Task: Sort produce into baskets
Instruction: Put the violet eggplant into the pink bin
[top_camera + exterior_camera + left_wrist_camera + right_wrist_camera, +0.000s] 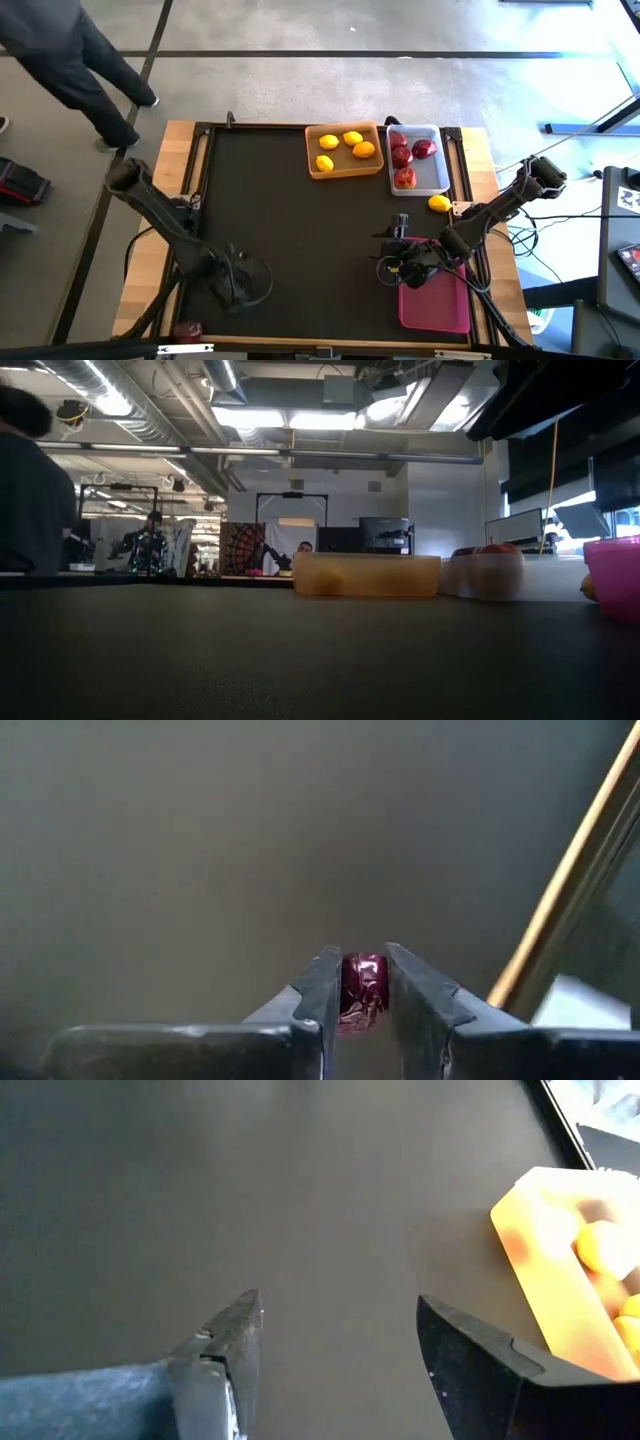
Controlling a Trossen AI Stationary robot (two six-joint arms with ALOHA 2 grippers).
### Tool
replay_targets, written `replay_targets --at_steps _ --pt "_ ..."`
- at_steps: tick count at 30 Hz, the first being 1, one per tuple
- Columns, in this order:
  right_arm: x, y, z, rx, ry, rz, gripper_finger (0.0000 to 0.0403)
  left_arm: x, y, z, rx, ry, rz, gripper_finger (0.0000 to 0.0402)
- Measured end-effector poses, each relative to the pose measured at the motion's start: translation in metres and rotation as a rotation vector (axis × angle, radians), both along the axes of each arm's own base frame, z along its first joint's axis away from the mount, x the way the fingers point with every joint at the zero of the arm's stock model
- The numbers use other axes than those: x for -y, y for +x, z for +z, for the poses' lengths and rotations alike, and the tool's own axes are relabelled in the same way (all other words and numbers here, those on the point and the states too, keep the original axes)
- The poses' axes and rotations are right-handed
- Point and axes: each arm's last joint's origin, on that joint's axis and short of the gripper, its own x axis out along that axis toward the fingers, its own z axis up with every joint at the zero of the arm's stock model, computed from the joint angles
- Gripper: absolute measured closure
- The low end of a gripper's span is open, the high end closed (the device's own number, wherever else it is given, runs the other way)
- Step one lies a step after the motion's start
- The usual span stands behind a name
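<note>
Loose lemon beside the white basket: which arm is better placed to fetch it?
Right. The lemon lies on the right side of the table by the white basket; the right end effector is open near the pink basket, while the left end effector sits far across.

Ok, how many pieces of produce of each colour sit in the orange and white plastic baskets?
Yellow lemons in the orange basket: 3
Orange-tinted citrus beside them: 1
Round red apples in the white basket: 4
Total: 8
</note>
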Motion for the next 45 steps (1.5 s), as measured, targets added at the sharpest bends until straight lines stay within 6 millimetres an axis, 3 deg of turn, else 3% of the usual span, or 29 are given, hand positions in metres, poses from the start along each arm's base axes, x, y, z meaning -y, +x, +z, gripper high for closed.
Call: replay_targets --at_steps 7,14,18,29,39,45 --pt "0.002 0.004 0.002 0.039 0.046 -0.032 0.0177 -0.032 0.015 0.036 0.377 0.152 0.023 0.0334" --pt "0.007 0.016 0.009 0.125 0.083 -0.05 0.0123 -0.046 0.047 0.048 0.587 0.183 -0.058 0.0334" --pt "0.013 0.025 0.014 0.176 0.072 -0.045 0.0113 -0.054 0.065 0.056 0.726 0.196 -0.093 0.0334" --pt "0.016 0.053 0.025 0.334 0.025 0.109 0.0164 -0.073 0.095 0.084 1.042 0.265 -0.121 0.0334" --pt "0.013 0.079 0.03 0.536 -0.029 0.215 0.0191 -0.08 0.099 0.089 1.091 0.264 -0.088 0.0334" --pt "0.022 0.093 0.028 0.61 0.006 0.224 0.0206 -0.083 0.102 0.092 1.129 0.275 -0.078 0.0334"
